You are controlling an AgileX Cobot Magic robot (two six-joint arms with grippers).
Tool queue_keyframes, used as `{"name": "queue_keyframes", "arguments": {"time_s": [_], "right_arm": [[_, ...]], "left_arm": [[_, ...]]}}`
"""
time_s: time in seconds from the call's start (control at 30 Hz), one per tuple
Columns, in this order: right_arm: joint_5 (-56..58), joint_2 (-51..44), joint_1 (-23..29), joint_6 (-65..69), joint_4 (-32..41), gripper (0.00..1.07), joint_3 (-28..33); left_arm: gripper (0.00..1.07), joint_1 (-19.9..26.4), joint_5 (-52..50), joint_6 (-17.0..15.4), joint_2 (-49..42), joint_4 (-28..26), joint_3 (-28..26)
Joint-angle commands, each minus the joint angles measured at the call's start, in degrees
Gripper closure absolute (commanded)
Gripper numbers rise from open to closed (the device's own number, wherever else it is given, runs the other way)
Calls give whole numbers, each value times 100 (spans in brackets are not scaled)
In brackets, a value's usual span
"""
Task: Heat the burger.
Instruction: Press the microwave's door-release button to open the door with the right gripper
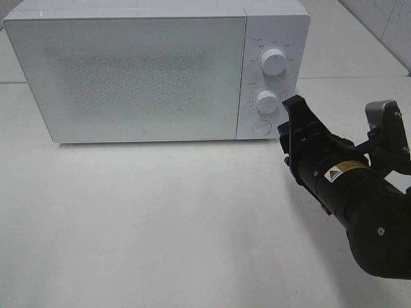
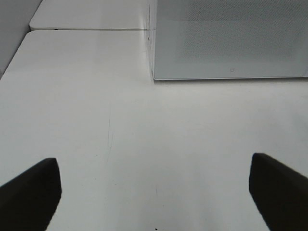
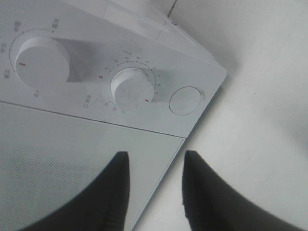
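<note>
At microwave (image 1: 128,70) front, 4 o'clock corner: right gripper (image 3: 155,159) hovers near round button (image 1: 261,126), contact hard to judge. Fingers narrow, small gap, nothing between. Its arm is cut off at 3 o'clock edge of high view. Left gripper (image 2: 154,161): fingers wide, only tips in shot, over white table (image 1: 160,212), gripping nothing; out of high view. Door (image 1: 128,77) shut, frosted, opaque. No sight of burger in any view; possibly behind door, cannot tell.

Numerals 0, 1, 2, 3 ring the microwave's (image 1: 128,70) lower dial (image 3: 132,89); the right arm's (image 1: 369,215) yellow warning-triangle sticker (image 1: 343,171) carries print too small to read.
</note>
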Motion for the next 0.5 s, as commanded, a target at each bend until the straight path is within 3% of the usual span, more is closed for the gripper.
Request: {"name": "queue_keyframes", "arguments": {"time_s": [0.03, 0.1, 0.2, 0.27, 0.5], "right_arm": [[11, 11, 11, 653, -74, 83, -46], [6, 29, 11, 1180, -29, 92, -46], [-11, 34, 6, 1301, -29, 95, -46], [-34, 264, -11, 1662, 57, 106, -63], [-103, 762, -11, 2023, 160, 107, -292]], "left_arm": [[9, 23, 0, 6, -97, -34, 0], [9, 23, 0, 6, -97, -34, 0], [9, 23, 0, 6, -97, -34, 0], [9, 23, 0, 6, -97, -34, 0], [9, 23, 0, 6, -97, -34, 0]]}}
